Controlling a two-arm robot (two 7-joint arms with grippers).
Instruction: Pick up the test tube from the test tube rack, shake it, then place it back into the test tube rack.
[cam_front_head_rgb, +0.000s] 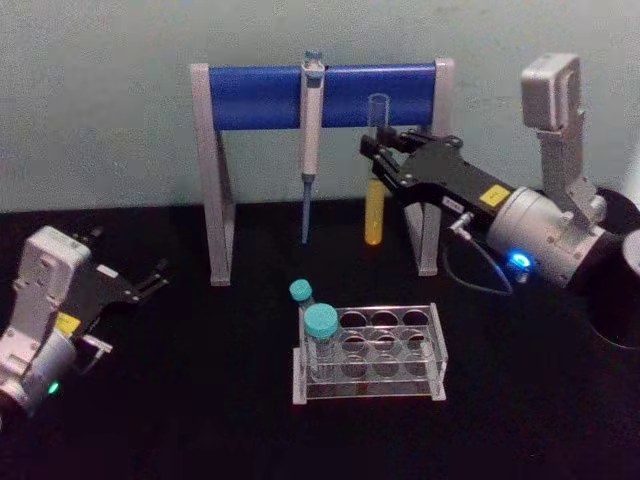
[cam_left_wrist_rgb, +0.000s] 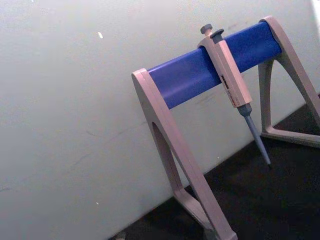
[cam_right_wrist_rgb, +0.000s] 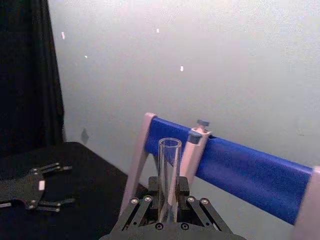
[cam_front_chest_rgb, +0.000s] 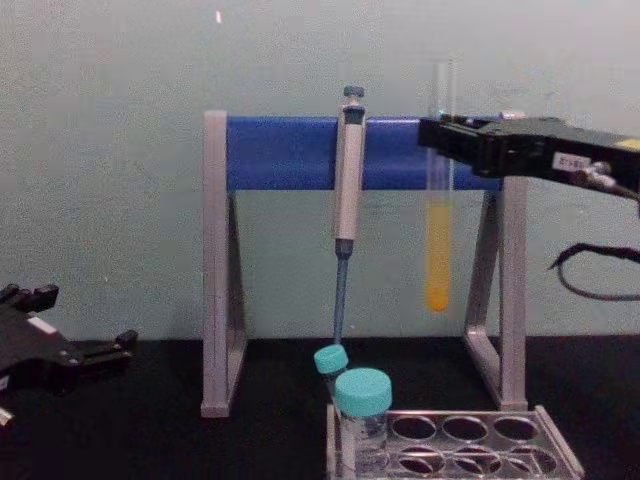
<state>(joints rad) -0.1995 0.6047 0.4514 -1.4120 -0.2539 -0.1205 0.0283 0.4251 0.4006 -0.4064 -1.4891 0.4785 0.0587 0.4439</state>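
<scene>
At far left, the left gripper rested low over the black table, fingers spread and holding nothing, apparently parked. Toward the middle stood a grey stand with a blue crossbar, a pipette hanging from it. In front of it lay the rack, with two teal-capped tubes at its left end and its other holes seemingly vacant. Right of the pipette, the test tube hung upright in the air, well above and behind the rack, before the crossbar and near the stand's right leg. Yellow-orange liquid filled its lower part, and its mouth was open. The right gripper reached in from the right, clamped on the bare glass above the liquid.

The pick-up appeared complete, with the shaking step in hand. That step probably called for short strokes with the mouth kept upward, clear of stand and pipette. The return would then need the tube's base aligned over a vacant hole.
</scene>
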